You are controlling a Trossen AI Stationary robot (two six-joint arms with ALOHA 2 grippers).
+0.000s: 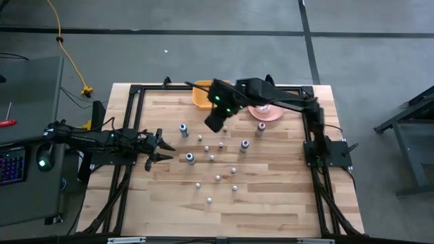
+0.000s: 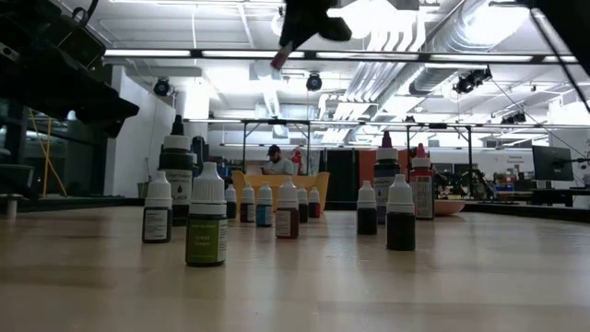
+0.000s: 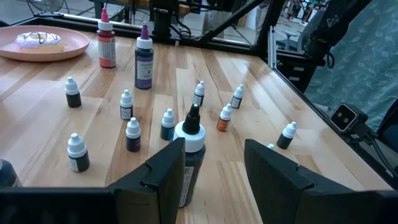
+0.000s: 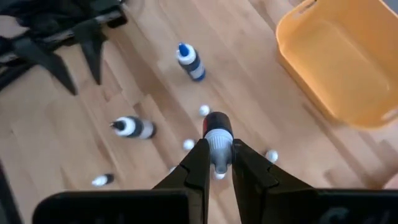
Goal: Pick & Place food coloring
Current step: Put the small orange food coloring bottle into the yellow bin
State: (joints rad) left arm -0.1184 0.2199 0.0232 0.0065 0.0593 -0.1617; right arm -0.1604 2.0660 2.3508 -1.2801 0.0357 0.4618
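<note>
Right wrist view shows the right gripper [image 4: 217,163] clamped on a small white-capped food coloring bottle [image 4: 217,138], lifted above the wooden table [image 4: 261,93] toward its far edge, mid-carry, so next it should reach the yellow plastic bin [image 4: 348,56] and release.

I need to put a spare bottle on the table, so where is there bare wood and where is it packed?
The table is bare along its near edge, below the last small bottles, and in a strip down the right side beside the frame. The middle is crowded with bottles, and the far edge holds the yellow bin and pink plate.
</note>
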